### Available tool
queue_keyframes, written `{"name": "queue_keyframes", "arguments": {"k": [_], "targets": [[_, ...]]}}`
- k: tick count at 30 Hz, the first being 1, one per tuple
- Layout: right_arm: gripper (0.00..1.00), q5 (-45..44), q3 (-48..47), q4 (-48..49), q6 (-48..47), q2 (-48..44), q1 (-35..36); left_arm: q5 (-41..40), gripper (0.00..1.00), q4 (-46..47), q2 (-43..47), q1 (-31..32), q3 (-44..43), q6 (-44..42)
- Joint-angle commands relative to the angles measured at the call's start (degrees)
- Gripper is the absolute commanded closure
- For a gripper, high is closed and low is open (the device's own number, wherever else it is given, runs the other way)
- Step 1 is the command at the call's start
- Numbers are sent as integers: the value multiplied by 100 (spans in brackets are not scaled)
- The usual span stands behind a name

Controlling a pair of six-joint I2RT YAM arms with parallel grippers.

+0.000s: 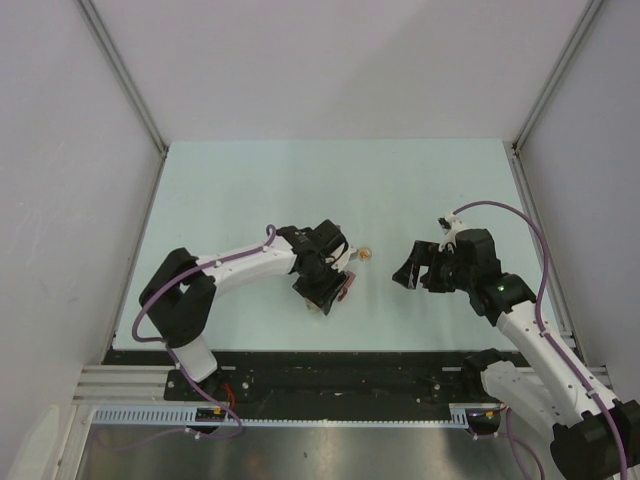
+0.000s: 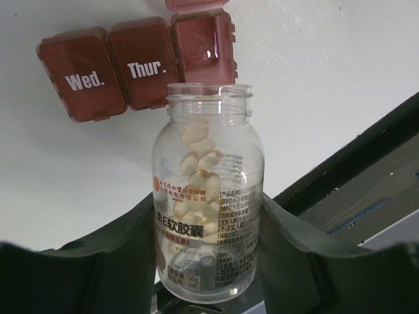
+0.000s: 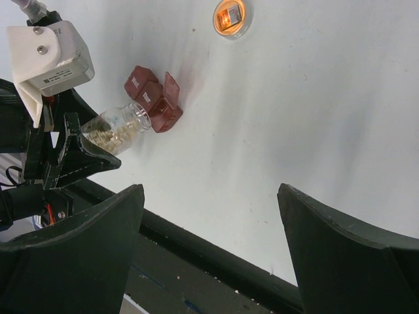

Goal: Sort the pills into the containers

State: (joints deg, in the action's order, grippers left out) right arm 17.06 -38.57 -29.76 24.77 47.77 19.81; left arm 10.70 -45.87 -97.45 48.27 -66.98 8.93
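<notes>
My left gripper [image 2: 208,208] is shut on a small clear bottle [image 2: 208,196], uncapped and partly full of pale tan pills [image 2: 196,160]. The bottle's mouth points at the dark red containers [image 2: 98,72], a pill box in a row just beyond it. The "Wed." and "Thur." lids are closed; the third compartment [image 2: 204,49] has its lid up. In the right wrist view the tilted bottle [image 3: 121,129] nearly touches the box [image 3: 152,99]. My right gripper [image 3: 211,190] hangs open and empty over bare table, to the right of the box [image 1: 345,285].
The bottle's round cap [image 1: 365,254] lies upside down on the table between the two grippers, also seen in the right wrist view [image 3: 230,16]. The black rail at the table's near edge [image 3: 216,252] runs just below both grippers.
</notes>
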Motion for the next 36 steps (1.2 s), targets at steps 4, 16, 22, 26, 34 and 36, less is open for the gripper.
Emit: {"name": "queue_keyframes", "arguments": {"k": [4,16,22,26,34,36], "targets": [[11,105,7,67,-69,-127,-39,-50,100,-282,-72,33,-351,-207],[11,140,16,58,-69,-154,-57,-244,100,-511,-248,42,-605,-251],[11,149,7,58,-69,-163,-65,-200,100,-590,-353,42,-772,-286],[11,166,16,58,-78,-171,-83,-139,100,-660,-441,51,-860,-321],[11,193,16,67,-69,-163,-100,-24,100,-836,-547,86,-975,-330],[11,201,16,67,-78,-163,-100,-24,100,-871,-556,95,-1001,-348]]}}
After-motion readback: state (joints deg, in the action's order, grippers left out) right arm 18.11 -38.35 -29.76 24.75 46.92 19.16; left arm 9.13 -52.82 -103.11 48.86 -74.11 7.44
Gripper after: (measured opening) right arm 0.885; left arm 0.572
